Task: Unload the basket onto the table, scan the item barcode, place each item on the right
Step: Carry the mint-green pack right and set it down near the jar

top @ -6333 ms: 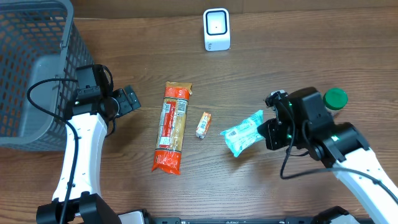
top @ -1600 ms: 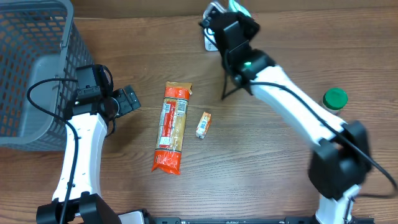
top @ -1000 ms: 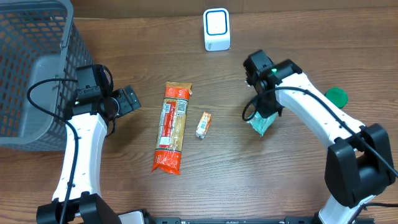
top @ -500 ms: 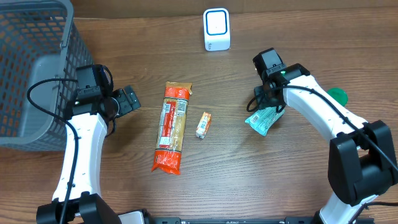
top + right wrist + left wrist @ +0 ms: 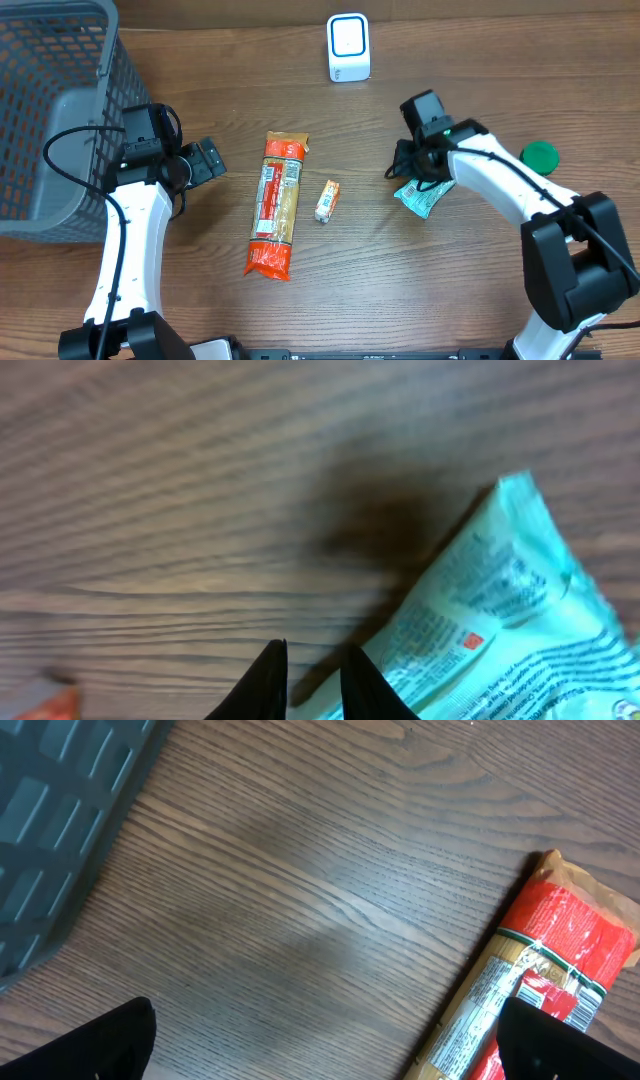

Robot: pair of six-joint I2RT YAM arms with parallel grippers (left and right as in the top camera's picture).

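A teal snack packet (image 5: pixel 424 196) lies flat on the table at the right; its printed face fills the lower right of the right wrist view (image 5: pixel 500 620). My right gripper (image 5: pixel 408 172) hovers just above its left end, jaws nearly shut with only a sliver of wood between the fingertips (image 5: pixel 312 682), holding nothing. The white barcode scanner (image 5: pixel 348 47) stands at the back centre. My left gripper (image 5: pixel 213 160) rests wide open at the left (image 5: pixel 325 1040), empty, beside the top of a long red-and-orange pasta pack (image 5: pixel 275 205) (image 5: pixel 540 990).
A small orange packet (image 5: pixel 327 200) lies between the pasta pack and the teal packet. A grey plastic basket (image 5: pixel 60 100) fills the back left corner. A green cap (image 5: pixel 540 157) sits right of my right arm.
My right arm brought the teal packet down from near the scanner, laid it on the table and let go. Its jaws opened, then narrowed, and it shifted slightly left. The left arm stayed still.
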